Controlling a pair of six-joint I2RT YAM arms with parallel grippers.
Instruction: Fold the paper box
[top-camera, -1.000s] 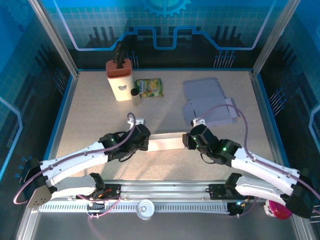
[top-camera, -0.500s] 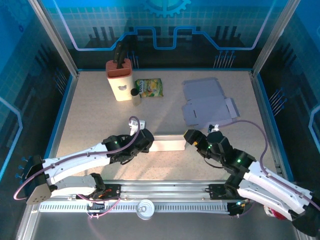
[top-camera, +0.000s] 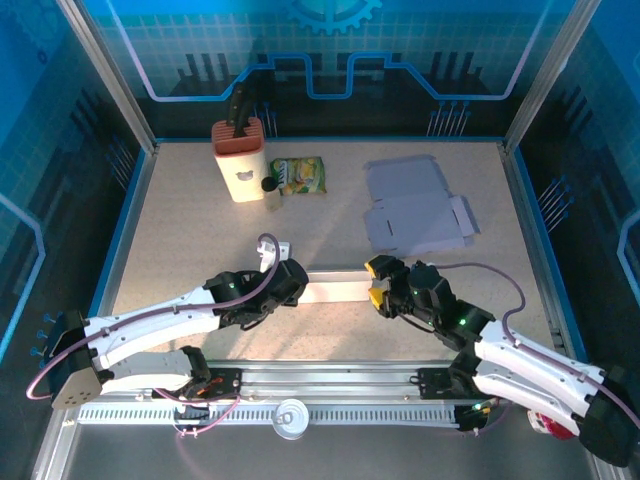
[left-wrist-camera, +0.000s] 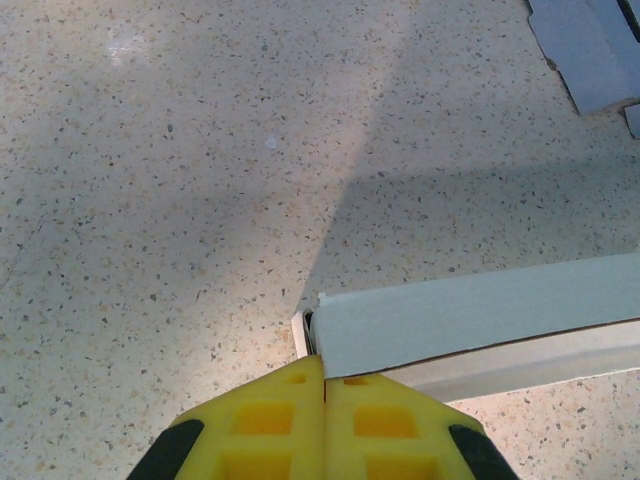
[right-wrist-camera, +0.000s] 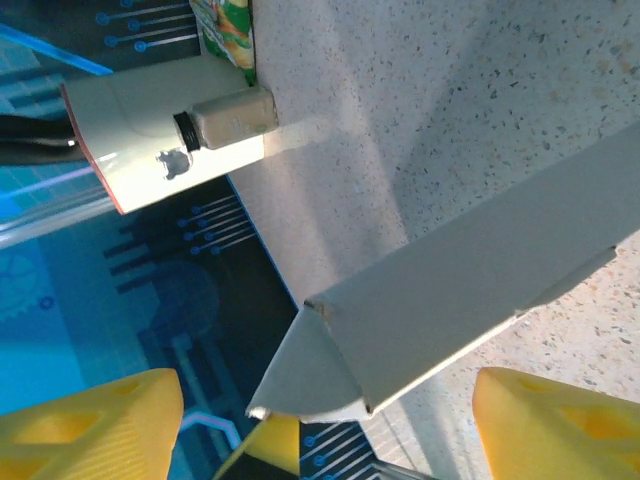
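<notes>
The paper box (top-camera: 335, 290) is a long, narrow white shape lying across the near middle of the table. My left gripper (top-camera: 297, 288) is shut on the wall at its left end; in the left wrist view the yellow fingertips (left-wrist-camera: 290, 410) press together on the white wall of the box (left-wrist-camera: 480, 315). My right gripper (top-camera: 376, 282) stands open at the box's right end. In the right wrist view its yellow fingers (right-wrist-camera: 560, 425) sit far apart, and between them shows the box's far left end (right-wrist-camera: 460, 300), where a rounded flap (right-wrist-camera: 310, 375) sticks out.
Flat grey cardboard blanks (top-camera: 415, 205) lie at the back right. A white and red holder (top-camera: 238, 160), a small bottle (top-camera: 270, 190) and a green snack bag (top-camera: 298, 175) stand at the back left. A blue rim (top-camera: 130, 230) borders the table.
My right gripper let go of the box's right end, opened and drew back, then came forward to that end again, still open. The left gripper kept its grip.
</notes>
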